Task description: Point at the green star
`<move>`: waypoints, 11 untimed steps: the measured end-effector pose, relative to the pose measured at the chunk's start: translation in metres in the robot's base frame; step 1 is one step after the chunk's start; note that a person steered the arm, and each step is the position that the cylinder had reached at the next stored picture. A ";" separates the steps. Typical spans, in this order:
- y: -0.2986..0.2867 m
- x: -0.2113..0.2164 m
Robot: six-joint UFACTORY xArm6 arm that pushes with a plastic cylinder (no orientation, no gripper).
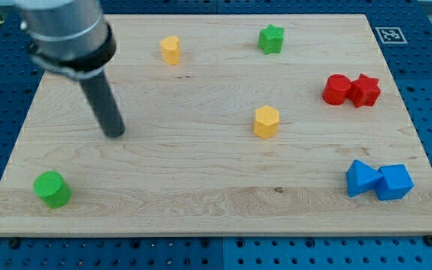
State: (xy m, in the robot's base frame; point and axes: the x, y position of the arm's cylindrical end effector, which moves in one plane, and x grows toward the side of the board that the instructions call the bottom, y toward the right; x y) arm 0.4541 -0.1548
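Eight blocks are counted on the wooden worktop (201,187): two green, two yellow, two red, two blue. The green star (271,39) is found toward one o'clock, near the view's top edge; no long axis can be made out, and one point seems to face the view's top. The green cylinder (52,188) is set at eight o'clock. The yellow heart (171,49) lies at eleven, the yellow hexagonal block (266,121) near centre. The red cylinder (337,89) and red star (365,90) touch at two o'clock. The blue triangular block (361,178) and blue cube (394,182) touch at four. No hand is fitted; my tip (115,133) is planted at nine o'clock, well apart from the green star.
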 end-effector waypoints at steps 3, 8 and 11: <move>-0.010 -0.155; 0.187 -0.248; 0.274 -0.241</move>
